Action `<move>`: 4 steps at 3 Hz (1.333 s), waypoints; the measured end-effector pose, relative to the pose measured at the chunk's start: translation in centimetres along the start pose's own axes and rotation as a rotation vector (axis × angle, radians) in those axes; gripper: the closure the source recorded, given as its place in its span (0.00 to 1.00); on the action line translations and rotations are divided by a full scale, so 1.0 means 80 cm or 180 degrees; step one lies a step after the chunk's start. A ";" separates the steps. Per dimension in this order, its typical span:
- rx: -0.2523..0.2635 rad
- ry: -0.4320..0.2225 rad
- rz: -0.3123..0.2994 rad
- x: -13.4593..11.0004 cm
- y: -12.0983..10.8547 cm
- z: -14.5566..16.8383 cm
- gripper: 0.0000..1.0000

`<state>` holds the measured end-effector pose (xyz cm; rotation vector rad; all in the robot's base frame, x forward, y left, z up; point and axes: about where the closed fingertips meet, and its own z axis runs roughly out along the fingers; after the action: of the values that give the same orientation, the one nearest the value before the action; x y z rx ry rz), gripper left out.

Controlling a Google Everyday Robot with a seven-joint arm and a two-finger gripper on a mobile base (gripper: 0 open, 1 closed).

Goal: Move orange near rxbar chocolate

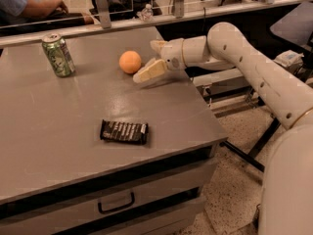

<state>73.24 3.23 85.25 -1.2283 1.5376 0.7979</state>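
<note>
The orange (130,61) sits on the grey table (58,111) toward its back, right of centre. The rxbar chocolate (123,131), a dark wrapper with white lettering, lies flat nearer the front edge, well apart from the orange. My gripper (145,61) reaches in from the right at table height. It is open and empty, with one pale finger (150,71) in front of the orange's right side and the other (159,45) behind it. The orange is just left of the fingertips, close to them or just touching.
A green can (58,55) stands upright at the back left of the table. A rail with a small water bottle (146,12) runs behind the table, and a seated person (29,6) is behind it. The table's right edge is under my arm. A drawer (115,205) is below the front.
</note>
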 end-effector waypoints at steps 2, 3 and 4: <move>-0.0224 -0.0011 -0.0029 -0.009 0.004 0.027 0.05; -0.0398 0.0025 -0.0034 -0.015 0.024 0.035 0.29; -0.0450 0.0063 -0.0013 -0.016 0.038 0.031 0.52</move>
<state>71.05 6.69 85.47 -1.3451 1.5150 0.9069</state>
